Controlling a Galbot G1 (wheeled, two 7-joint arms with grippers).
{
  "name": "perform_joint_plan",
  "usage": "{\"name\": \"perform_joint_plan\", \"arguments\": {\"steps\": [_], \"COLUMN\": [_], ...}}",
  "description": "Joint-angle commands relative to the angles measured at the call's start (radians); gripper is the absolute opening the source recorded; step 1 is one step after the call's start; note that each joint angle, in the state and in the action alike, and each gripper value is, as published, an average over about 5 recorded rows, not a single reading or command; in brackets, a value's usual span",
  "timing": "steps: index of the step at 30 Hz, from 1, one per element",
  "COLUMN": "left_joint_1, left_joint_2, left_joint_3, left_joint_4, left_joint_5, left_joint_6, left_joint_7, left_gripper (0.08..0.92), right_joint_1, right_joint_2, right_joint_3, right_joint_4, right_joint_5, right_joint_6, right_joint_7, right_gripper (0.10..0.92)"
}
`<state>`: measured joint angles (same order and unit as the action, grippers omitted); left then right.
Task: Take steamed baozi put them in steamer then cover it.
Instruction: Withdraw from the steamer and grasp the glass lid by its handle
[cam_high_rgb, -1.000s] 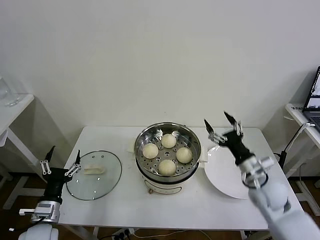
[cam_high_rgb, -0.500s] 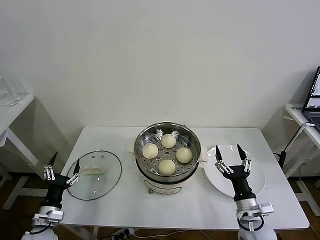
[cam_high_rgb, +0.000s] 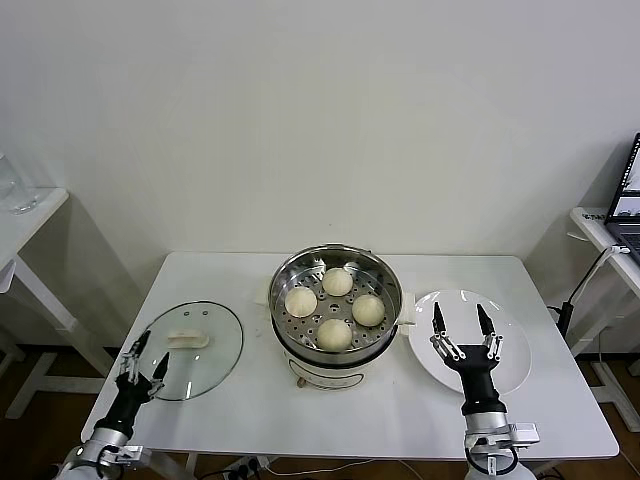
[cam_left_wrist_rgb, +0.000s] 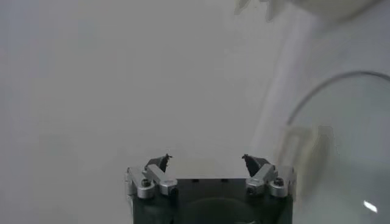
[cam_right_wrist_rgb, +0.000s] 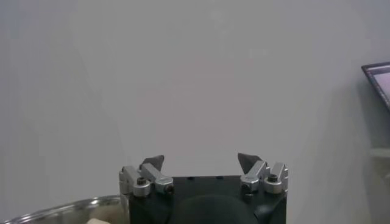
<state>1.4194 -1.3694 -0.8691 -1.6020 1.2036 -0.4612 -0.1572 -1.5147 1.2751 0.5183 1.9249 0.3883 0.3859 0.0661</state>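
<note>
Several cream-white baozi (cam_high_rgb: 335, 308) sit on the perforated floor of the shiny steamer (cam_high_rgb: 283, 272) on its white base at the table's middle. The clear glass cover (cam_high_rgb: 190, 350) with a cream handle lies flat on the table to its left; it also shows in the left wrist view (cam_left_wrist_rgb: 341, 146). My left gripper (cam_high_rgb: 141, 353) is open and empty at the table's front left edge, just beside the cover. My right gripper (cam_high_rgb: 464, 327) is open and empty, pointing up over the white plate (cam_high_rgb: 510, 345).
The steamer's rim shows in the right wrist view (cam_right_wrist_rgb: 55, 210). A side table with a glass (cam_high_rgb: 12, 185) stands at the far left. A laptop (cam_high_rgb: 628, 195) sits on a desk at the far right.
Both arms have dropped toward the table's front edge. The right gripper came down from beside the steamer to well above the plate. The left gripper moved in toward the cover.
</note>
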Motion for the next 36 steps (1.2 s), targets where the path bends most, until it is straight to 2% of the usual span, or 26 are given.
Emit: {"name": "perform_joint_plan", "arguments": {"steps": [1, 21, 36], "left_joint_1": [-0.075, -0.259, -0.357], "left_joint_2": [0.006, -0.002, -0.012], "left_joint_3": [0.037, 0.067, 0.064], "left_joint_4": [0.105, 0.227, 0.369], "left_joint_5": [0.270, 0.303, 0.340], "left_joint_6": [-0.020, 0.035, 0.043], "left_joint_7": [-0.078, -0.071, -0.090], "left_gripper": [0.823, 0.823, 0.823], "right_joint_1": [-0.015, -0.021, -0.021], "right_joint_2": [0.024, 0.022, 0.016], "right_joint_3": [0.010, 0.026, 0.043], "right_joint_4": [-0.012, -0.028, -0.042], "right_joint_5": [-0.013, -0.028, -0.032], "right_joint_6": [0.015, 0.024, 0.035], "right_joint_7": [0.007, 0.002, -0.002], "right_gripper": [0.823, 0.823, 0.823]}}
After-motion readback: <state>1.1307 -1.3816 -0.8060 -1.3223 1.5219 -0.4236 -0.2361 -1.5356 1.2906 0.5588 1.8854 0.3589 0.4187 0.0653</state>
